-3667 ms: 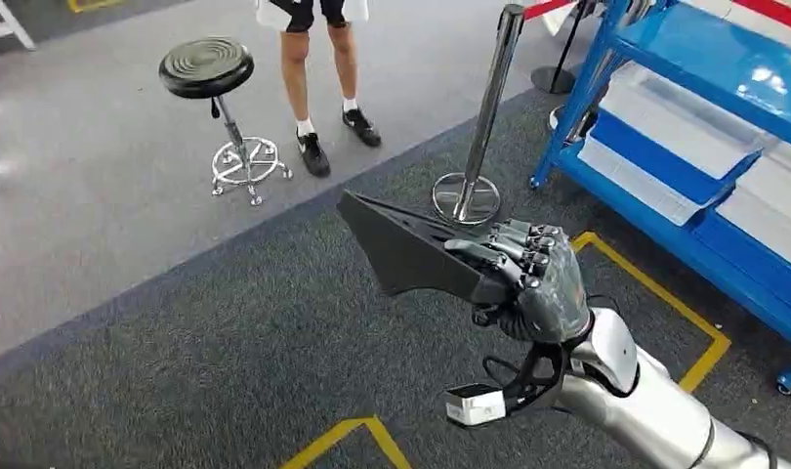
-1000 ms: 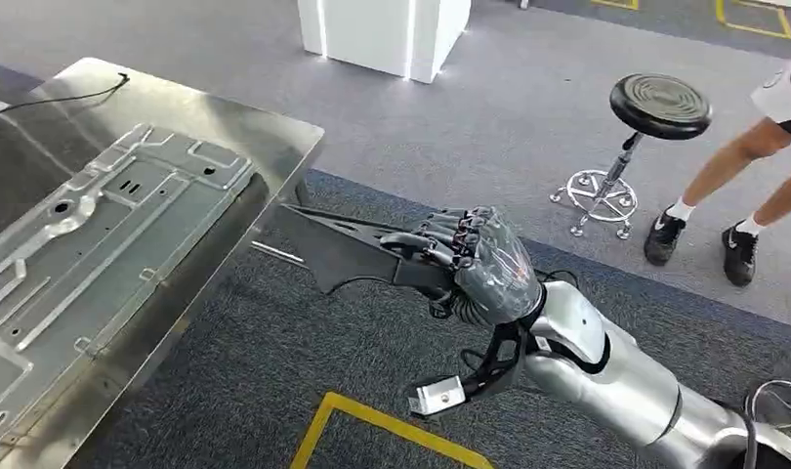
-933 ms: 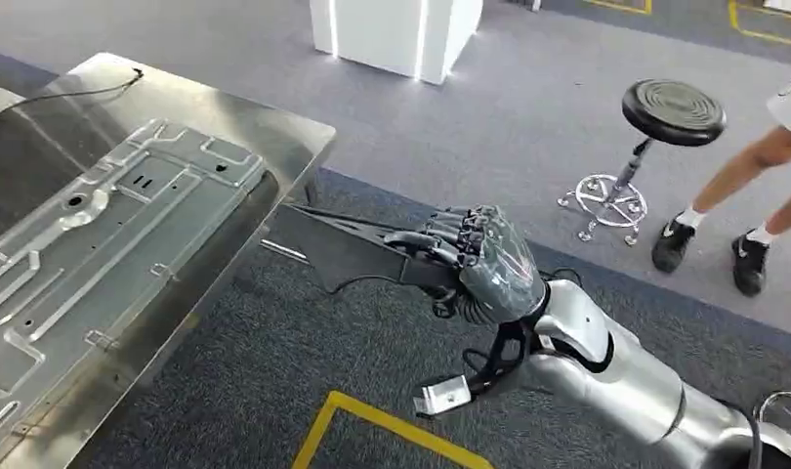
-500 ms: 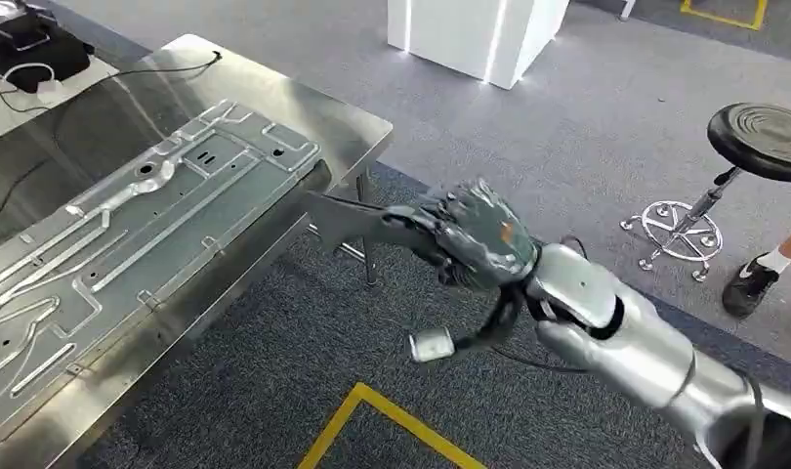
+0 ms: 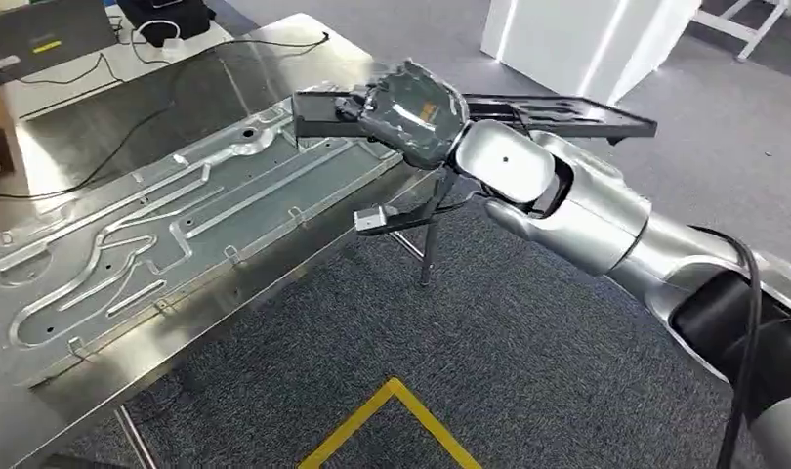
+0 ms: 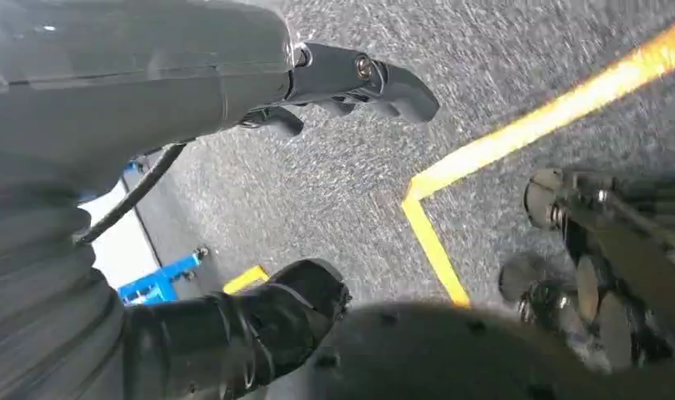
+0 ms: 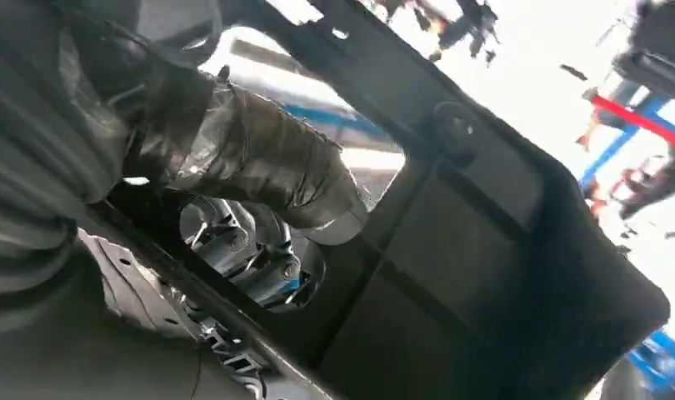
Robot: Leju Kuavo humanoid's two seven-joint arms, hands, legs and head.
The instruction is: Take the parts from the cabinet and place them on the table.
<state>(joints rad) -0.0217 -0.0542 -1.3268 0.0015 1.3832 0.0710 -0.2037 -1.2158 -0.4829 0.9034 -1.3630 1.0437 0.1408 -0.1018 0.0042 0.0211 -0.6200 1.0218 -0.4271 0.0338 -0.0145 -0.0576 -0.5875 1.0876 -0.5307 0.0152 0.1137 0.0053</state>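
Black and flat, the part [image 5: 528,112] looks stiff and light, so keep your right hand [image 5: 411,109] clamped near one end; your left hand [image 6: 259,333] hangs with fingers apart, holding nothing.

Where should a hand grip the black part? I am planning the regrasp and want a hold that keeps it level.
Judging by its flat, long shape, grip the black part at an edge near its middle, coming from the side. The right hand holds it near one end, so the far end overhangs beyond the table.
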